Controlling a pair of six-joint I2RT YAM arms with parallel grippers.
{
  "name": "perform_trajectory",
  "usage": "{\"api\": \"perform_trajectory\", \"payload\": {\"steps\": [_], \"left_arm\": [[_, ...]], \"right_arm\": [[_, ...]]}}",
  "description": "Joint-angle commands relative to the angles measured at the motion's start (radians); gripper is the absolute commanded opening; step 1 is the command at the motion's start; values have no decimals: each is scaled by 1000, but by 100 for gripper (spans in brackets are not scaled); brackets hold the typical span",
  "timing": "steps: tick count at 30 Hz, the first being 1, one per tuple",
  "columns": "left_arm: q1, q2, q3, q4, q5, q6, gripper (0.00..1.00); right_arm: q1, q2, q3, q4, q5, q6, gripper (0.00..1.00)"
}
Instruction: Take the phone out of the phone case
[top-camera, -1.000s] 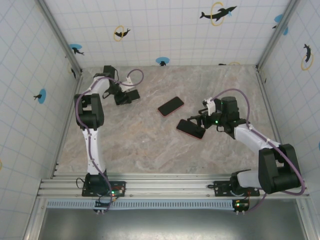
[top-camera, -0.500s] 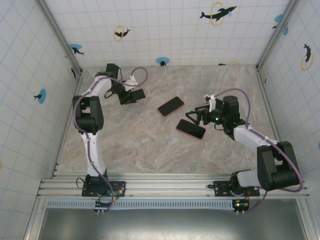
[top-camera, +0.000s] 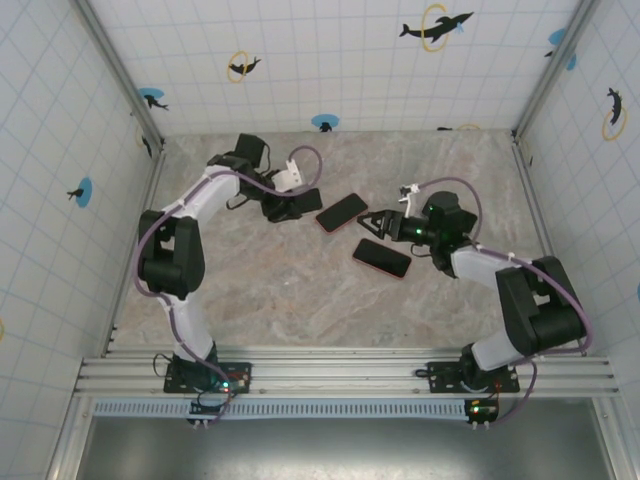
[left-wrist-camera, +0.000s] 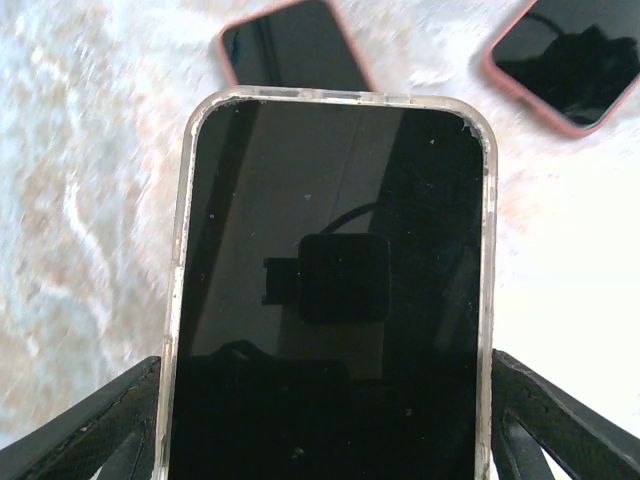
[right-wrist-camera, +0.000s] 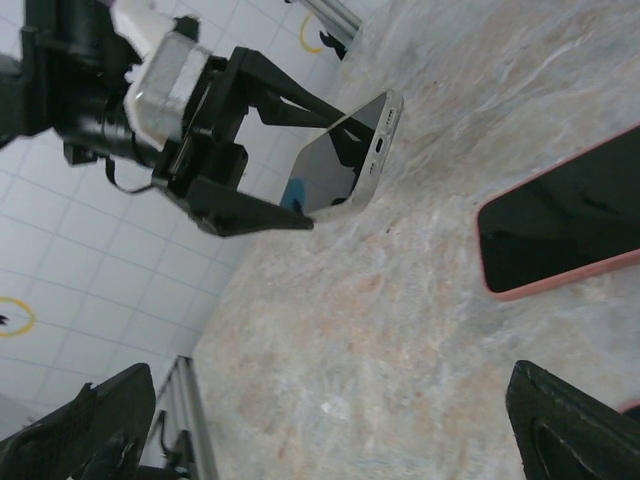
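Note:
A black phone in a clear phone case (left-wrist-camera: 330, 300) lies flat between the two dark fingers (left-wrist-camera: 100, 425) of my left gripper (left-wrist-camera: 330, 420), which is shut on the case's long edges. From above, that gripper (top-camera: 296, 205) holds the phone (top-camera: 309, 199) just left of the table's middle. In the right wrist view the held phone (right-wrist-camera: 345, 155) tilts, its far end low near the marble. My right gripper (top-camera: 373, 222) stands open over bare marble, facing the left gripper, with nothing between its fingers (right-wrist-camera: 80, 430).
Two phones in pink cases lie on the marble table (top-camera: 300, 290): one (top-camera: 342, 211) right beside the held phone, the other (top-camera: 381, 257) below my right gripper. Tiled walls close in the left, back and right sides.
My left arm has carried the clear-cased phone from the far left corner rightward toward the middle. My right gripper has moved up and left, off the lower pink phone.

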Motion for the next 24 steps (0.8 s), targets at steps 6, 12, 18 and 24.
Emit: {"api": "perform_trajectory", "payload": {"steps": [6, 12, 18, 24], "left_arm": [[-113, -139, -105, 127, 82, -67, 50], [-196, -173, -121, 127, 79, -67, 50], [-216, -163, -99, 94, 65, -48, 50], [-219, -166, -103, 95, 43, -44, 53]], "right_arm": [[57, 97, 63, 233, -7, 271, 78], [76, 148, 80, 265, -19, 323, 66], [102, 185, 101, 276, -27, 359, 40], [115, 205, 84, 377, -25, 441, 15]]}}
